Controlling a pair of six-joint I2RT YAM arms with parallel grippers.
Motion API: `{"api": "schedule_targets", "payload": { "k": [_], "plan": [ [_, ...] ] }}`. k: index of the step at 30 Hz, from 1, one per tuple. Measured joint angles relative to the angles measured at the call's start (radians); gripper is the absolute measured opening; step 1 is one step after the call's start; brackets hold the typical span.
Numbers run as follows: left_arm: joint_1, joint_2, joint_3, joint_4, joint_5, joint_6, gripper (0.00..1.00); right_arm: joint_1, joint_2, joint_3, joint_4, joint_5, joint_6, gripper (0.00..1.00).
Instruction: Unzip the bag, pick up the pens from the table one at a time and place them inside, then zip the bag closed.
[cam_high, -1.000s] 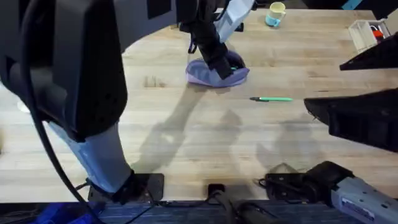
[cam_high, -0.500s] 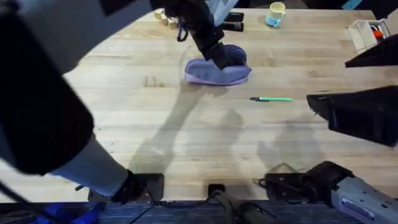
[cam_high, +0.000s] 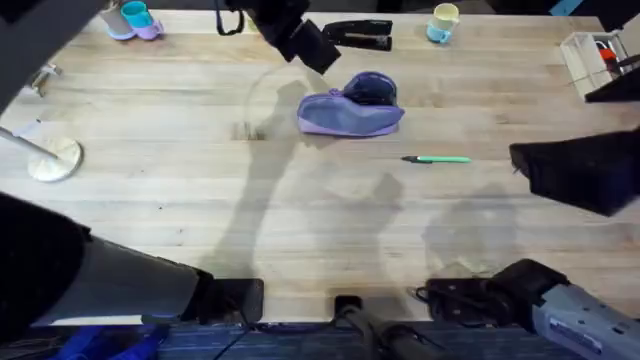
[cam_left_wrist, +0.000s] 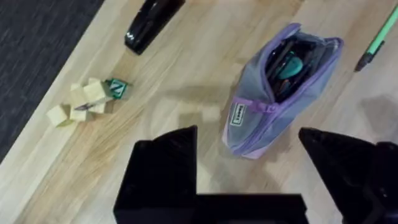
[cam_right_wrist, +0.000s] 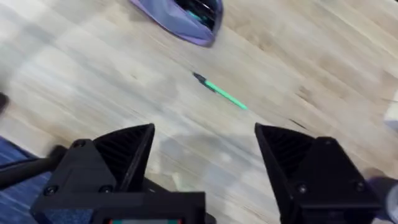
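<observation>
Bag (cam_high: 350, 108) sits unzipped on the far-centre table (cam_high: 300, 220), mouth open – dark pen and something teal visible inside (cam_left_wrist: 287, 59). Green pen (cam_high: 438, 159) lies on the wood just in front of it, apart. Left gripper (cam_left_wrist: 249, 158) above the bag, jaws wide, empty. Right gripper (cam_right_wrist: 205, 155) also wide, empty – hovering near the green pen.

The soft lavender fabric pencil pouch (cam_high: 349, 111) lies on the light wooden plank tabletop (cam_high: 300, 230); the slim green pen (cam_high: 438, 159) lies at its 4 o'clock, apart; the black stapler (cam_high: 357, 35) sits at the pouch's 12 o'clock.
</observation>
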Motion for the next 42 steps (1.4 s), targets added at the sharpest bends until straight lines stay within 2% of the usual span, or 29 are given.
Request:
{"api": "schedule_targets", "payload": {
  "k": [5, 13, 14, 15, 16, 24, 28, 35, 36, 42],
  "plan": [
    [0.028, 0.001, 0.0, -0.005, 0.012, 0.0, 0.993, 0.0, 0.011, -0.042, -0.003, 0.052, -0.051, 0.996],
    [0.03, 0.001, 0.0, -0.005, 0.027, 0.0, 0.993, 0.0, 0.02, -0.163, -0.003, 0.073, -0.14, 0.996],
    [0.03, 0.001, 0.0, -0.005, 0.029, 0.0, 0.993, -0.017, 0.02, -0.238, 0.023, 0.064, -0.17, 0.996],
    [0.03, 0.0, 0.0, -0.006, 0.029, 0.0, 0.993, -0.029, 0.02, -0.248, 0.033, 0.053, -0.179, 0.996],
    [0.03, 0.001, 0.0, -0.006, 0.03, 0.0, 0.993, -0.135, 0.032, -0.262, 0.079, -0.035, -0.239, 0.996],
    [0.03, 0.001, 0.0, -0.005, 0.035, 0.0, 0.993, -0.408, 0.116, -0.263, 0.096, -0.187, -0.395, 0.996],
    [0.03, 0.001, 0.0, -0.001, 0.037, 0.0, 0.993, -0.505, 0.2, -0.263, 0.104, -0.214, -0.513, 0.996],
    [0.03, 0.001, 0.0, -0.001, 0.038, 0.0, 0.993, -0.537, 0.331, -0.263, 0.199, -0.14, -0.768, 0.996],
    [0.03, 0.001, 0.0, -0.001, 0.038, 0.0, 0.993, -0.537, 0.399, -0.263, 0.206, -0.107, -0.851, 0.996],
    [0.03, 0.001, 0.0, -0.001, 0.038, 0.0, 0.993, -0.537, 0.481, -0.263, 0.222, -0.096, -0.88, 0.996]
  ]
}}
